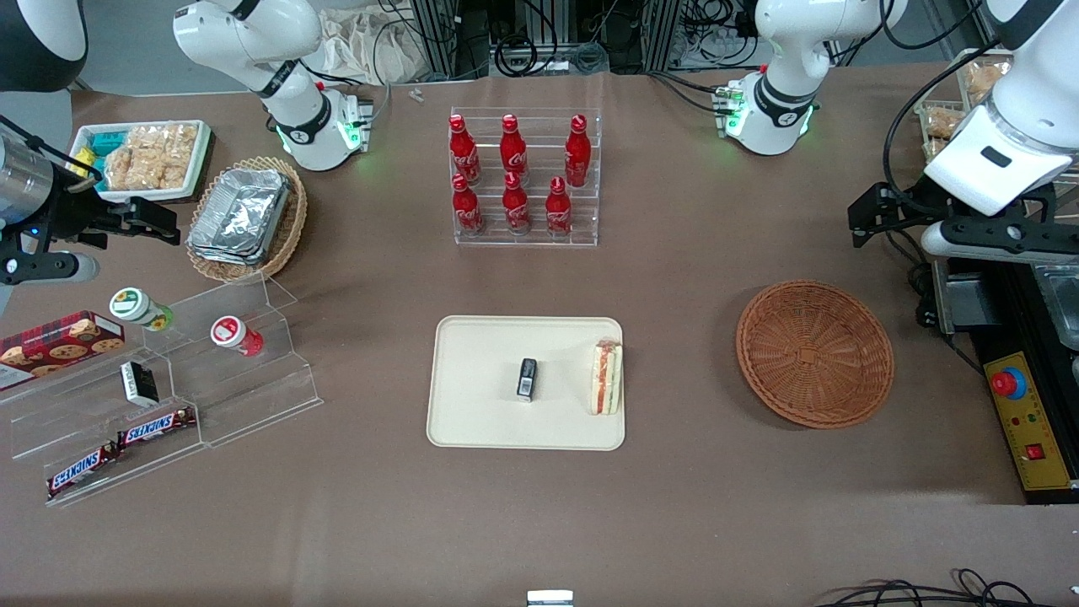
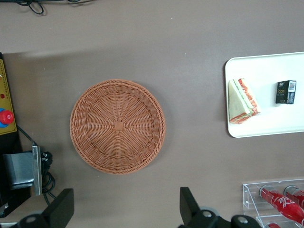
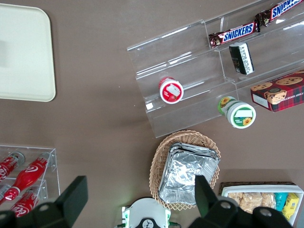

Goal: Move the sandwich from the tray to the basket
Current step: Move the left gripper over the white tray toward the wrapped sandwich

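My gripper (image 1: 952,221) hangs near the working arm's end of the table, farther from the front camera than the round wicker basket (image 1: 814,354). In the left wrist view the gripper (image 2: 127,202) is open, its jaws wide apart with nothing between them. Nothing lies in the basket (image 2: 117,126). The white tray (image 1: 480,379) sits beside it, toward the parked arm's end. A wedge-shaped sandwich (image 1: 606,377) rests on the tray, near the edge closest to the basket; the left wrist view shows this sandwich (image 2: 243,100) too.
A small black box (image 1: 527,379) shares the tray. Red bottles stand in a clear rack (image 1: 539,240), farther from the front camera. A black machine (image 1: 1011,337) with a red button stands at the working arm's end. Toward the parked arm's end are a clear stepped shelf (image 1: 253,396) and a foil-filled basket (image 1: 295,215).
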